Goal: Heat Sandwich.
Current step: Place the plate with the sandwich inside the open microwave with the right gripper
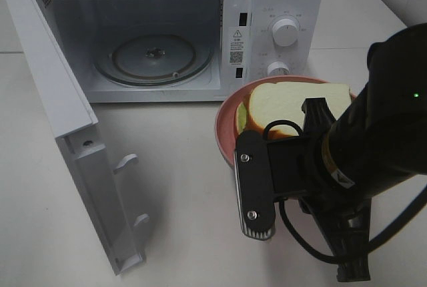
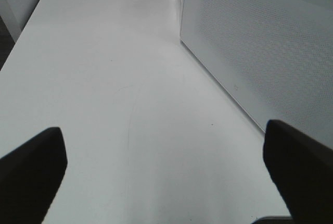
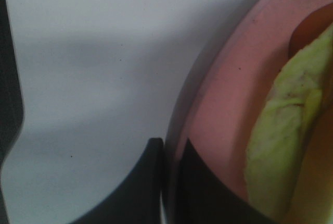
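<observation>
**Black Arm, Silver Screws**

The glossy black rounded right arm [image 1: 390,120] carried a tiny green light [image 1: 415,95], a small white label [image 1: 341,177], a looping black cable [image 1: 287,227] and a flat black rectangular plate [image 1: 257,180] fixed by two silver screws [image 1: 245,157]. The left gripper [image 2: 166,174] had blunt dark fingertips [image 2: 31,174].

You face a white microwave [image 1: 167,33] on a white table [image 1: 180,200]. Its door [image 1: 60,120] hangs wide open to the left, with two latch hooks [image 1: 127,162] on its inner edge. Inside, a round glass turntable [image 1: 153,57] lies bare. Two white knobs, upper [image 1: 285,33] and lower [image 1: 277,69], sit on the right-hand panel beside a warning sticker [image 1: 236,45]. A round pink plate [image 1: 223,127] sits just in front of that panel.
</observation>
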Controlling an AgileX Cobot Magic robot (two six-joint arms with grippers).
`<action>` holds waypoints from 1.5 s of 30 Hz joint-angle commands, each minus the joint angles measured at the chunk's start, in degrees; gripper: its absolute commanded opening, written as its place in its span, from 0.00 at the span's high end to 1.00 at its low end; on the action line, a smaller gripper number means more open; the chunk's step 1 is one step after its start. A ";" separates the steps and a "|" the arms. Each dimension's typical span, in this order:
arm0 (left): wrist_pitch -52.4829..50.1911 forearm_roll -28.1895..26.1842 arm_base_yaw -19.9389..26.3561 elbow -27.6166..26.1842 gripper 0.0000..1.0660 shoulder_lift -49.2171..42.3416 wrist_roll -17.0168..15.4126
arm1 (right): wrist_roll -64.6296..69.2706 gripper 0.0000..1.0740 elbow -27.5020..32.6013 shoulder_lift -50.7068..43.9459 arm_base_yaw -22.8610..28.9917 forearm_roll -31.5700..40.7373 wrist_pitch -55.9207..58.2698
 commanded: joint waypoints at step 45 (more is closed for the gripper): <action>-0.46 -0.06 0.11 0.06 0.08 -1.15 0.00 | -68.58 1.00 0.23 -0.29 -16.73 30.83 -14.50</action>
